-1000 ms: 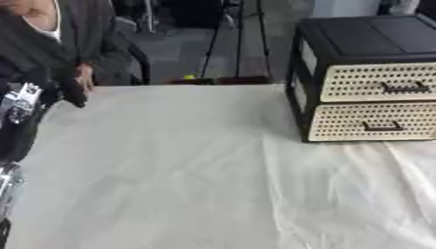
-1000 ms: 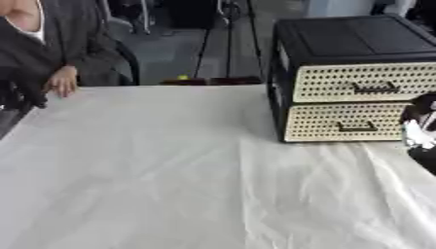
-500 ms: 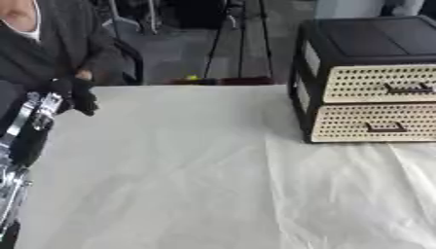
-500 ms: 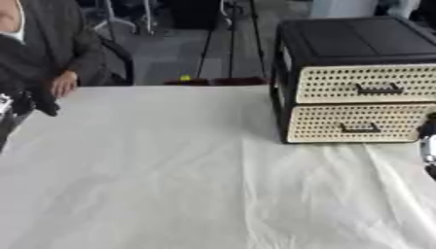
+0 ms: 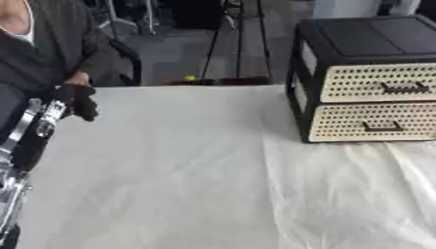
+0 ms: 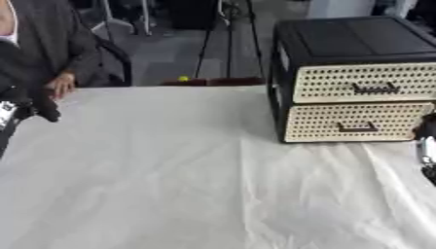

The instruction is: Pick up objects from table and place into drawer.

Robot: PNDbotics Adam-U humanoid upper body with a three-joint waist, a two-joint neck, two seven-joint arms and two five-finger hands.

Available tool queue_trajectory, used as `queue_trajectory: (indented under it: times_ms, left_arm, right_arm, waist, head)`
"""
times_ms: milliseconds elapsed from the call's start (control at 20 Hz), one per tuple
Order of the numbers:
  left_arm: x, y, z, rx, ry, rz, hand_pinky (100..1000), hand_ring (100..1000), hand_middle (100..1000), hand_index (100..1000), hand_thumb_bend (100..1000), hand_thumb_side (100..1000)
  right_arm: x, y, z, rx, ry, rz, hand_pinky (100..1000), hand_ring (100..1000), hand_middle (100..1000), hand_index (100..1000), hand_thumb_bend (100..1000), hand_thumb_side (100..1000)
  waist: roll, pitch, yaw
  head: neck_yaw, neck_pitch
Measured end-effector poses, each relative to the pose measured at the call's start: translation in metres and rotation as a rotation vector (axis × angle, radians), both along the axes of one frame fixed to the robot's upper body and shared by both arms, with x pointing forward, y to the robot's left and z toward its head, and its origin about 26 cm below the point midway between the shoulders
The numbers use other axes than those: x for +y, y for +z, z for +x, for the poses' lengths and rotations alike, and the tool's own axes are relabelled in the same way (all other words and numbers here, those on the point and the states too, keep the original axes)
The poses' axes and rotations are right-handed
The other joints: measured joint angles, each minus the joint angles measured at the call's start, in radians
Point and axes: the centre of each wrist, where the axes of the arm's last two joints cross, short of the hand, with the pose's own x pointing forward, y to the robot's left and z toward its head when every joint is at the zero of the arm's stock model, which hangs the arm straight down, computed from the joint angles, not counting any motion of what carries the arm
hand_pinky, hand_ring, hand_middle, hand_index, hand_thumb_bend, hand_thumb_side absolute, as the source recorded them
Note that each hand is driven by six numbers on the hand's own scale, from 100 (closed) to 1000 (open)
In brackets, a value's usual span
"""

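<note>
Drawer unit (image 5: pixel 366 78) set at table's far right corner, black body, two woven-front drawers, both closed, handles facing robot. No loose objects seen on white cloth (image 5: pixel 213 175); wide bare cloth between unit and left edge. Left hand (image 5: pixel 78 99) raised near far left edge, fingers curled, nothing held. Right hand (image 6: pixel 427 146) glimpsed at right edge beside lower drawer (image 6: pixel 354 124); finger state cannot be told.

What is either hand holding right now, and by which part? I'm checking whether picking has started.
Nothing visible: the left hand hangs over the table; the right hand's fingers are hidden.
</note>
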Motion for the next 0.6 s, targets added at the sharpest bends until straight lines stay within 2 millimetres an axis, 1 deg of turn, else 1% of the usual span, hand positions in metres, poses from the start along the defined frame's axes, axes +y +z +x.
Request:
queue_trajectory:
  times_ms: [600]
  left_arm:
    - [-0.0009, -0.0065, -0.0010, 0.016, -0.006, -0.012, 558, 532, 511, 720, 100, 939]
  right_arm:
    - [0.0056, -0.0009, -0.0002, 0.005, 0.029, 0.018, 445, 631, 669, 588, 100, 846]
  waist:
    - [0.003, 0.002, 0.000]
  head:
    - [0.003, 0.000]
